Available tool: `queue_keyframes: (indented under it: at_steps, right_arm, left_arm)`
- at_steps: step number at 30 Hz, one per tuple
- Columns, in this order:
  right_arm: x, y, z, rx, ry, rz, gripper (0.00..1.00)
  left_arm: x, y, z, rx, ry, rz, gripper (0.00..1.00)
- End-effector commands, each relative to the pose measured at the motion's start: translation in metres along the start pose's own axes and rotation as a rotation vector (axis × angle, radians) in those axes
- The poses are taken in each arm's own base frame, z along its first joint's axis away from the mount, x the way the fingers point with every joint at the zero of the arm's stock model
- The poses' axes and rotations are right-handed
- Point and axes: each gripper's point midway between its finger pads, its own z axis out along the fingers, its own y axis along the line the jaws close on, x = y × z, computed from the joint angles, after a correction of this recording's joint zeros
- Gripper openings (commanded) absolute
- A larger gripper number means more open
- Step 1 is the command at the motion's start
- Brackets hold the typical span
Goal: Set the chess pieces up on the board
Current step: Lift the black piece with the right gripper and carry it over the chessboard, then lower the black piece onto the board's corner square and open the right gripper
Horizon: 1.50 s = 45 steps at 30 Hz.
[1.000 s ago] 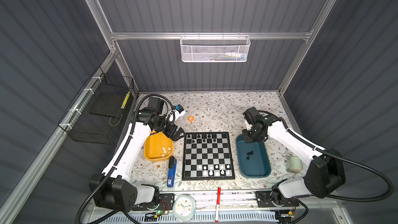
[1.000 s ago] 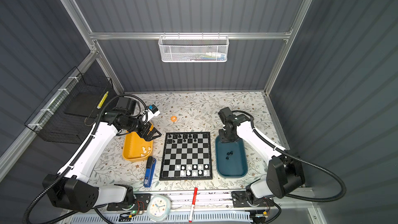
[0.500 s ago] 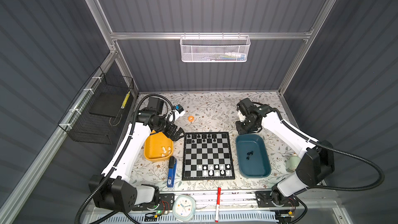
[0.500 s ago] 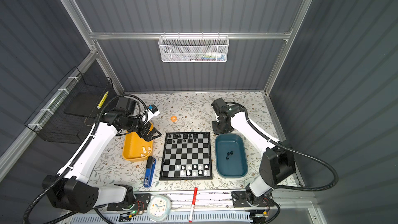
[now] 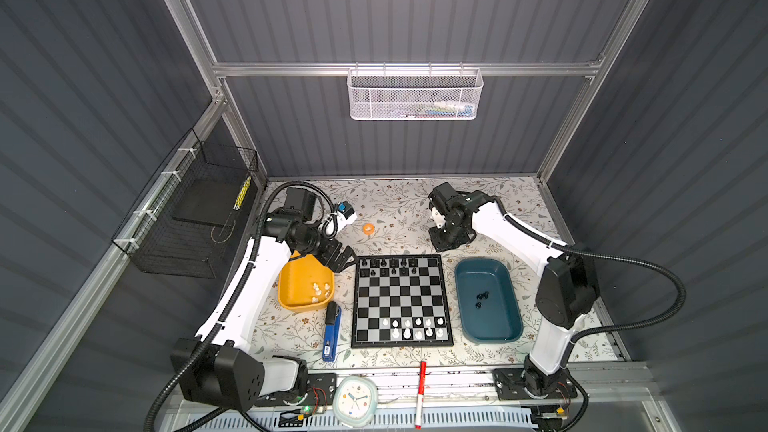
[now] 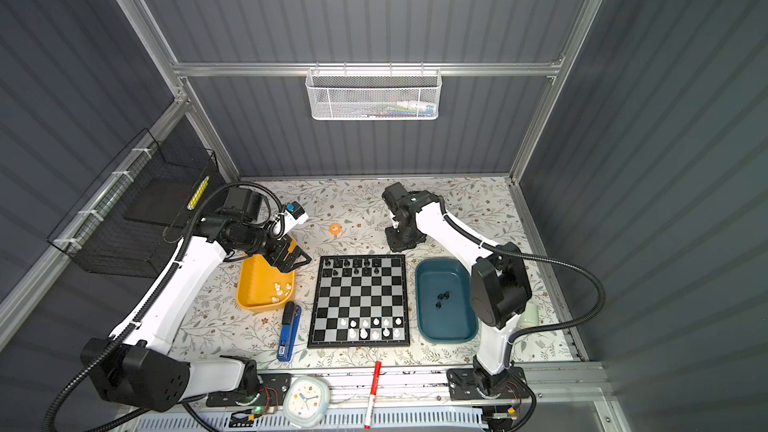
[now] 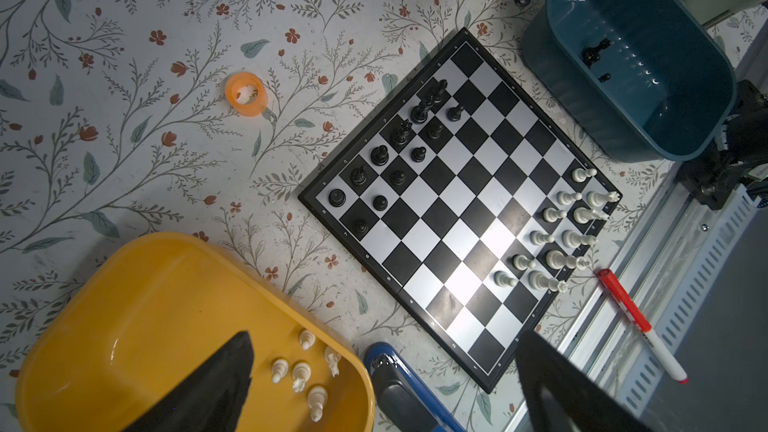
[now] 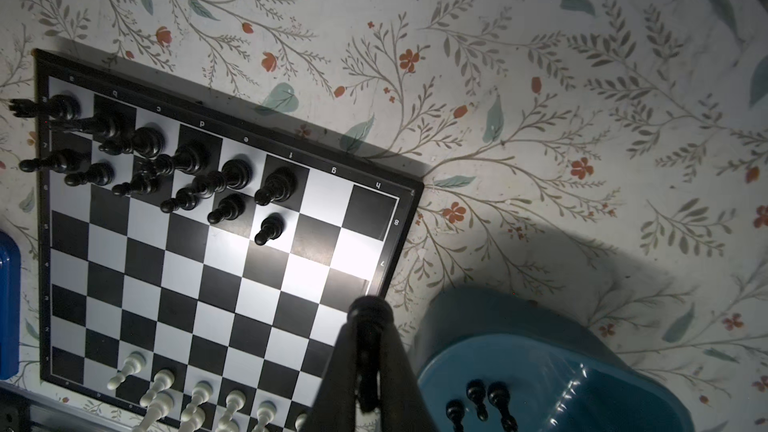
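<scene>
Right gripper, hovering off the 1 o'clock corner of the board, is clamped on a black piece, while the left gripper hangs spread wide over the yellow tray at 9 o'clock. Black men line the 12 o'clock rows save that corner; white men stand along the 6 o'clock edge. I'd bring the piece straight down onto a bare corner square, clear of its neighbours, releasing only once it sits flat.

Dark grey ribbed walls close the cell on three sides, braced by an aluminium frame. A white mesh basket hangs on the far wall, a black wire basket on the left. The bench wears a floral covering.
</scene>
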Motion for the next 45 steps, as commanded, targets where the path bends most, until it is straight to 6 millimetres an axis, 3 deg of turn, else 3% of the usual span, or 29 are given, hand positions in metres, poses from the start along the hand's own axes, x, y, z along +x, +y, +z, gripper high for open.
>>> queue_keyframes:
  at_steps: [1, 19, 45]
  right_arm:
    - [-0.006, 0.01, 0.005, -0.027, 0.004, -0.021, 0.11]
    - [-0.011, 0.03, 0.053, -0.052, 0.087, -0.054, 0.11]
    - [0.001, 0.029, 0.086, -0.019, 0.147, -0.061, 0.12]
  left_arm:
    - [-0.007, -0.005, -0.014, -0.008, -0.033, 0.025, 1.0]
    - [-0.004, -0.006, -0.012, -0.002, -0.028, 0.018, 0.99]
    - [0.002, -0.006, -0.01, -0.006, -0.02, 0.018, 1.0]
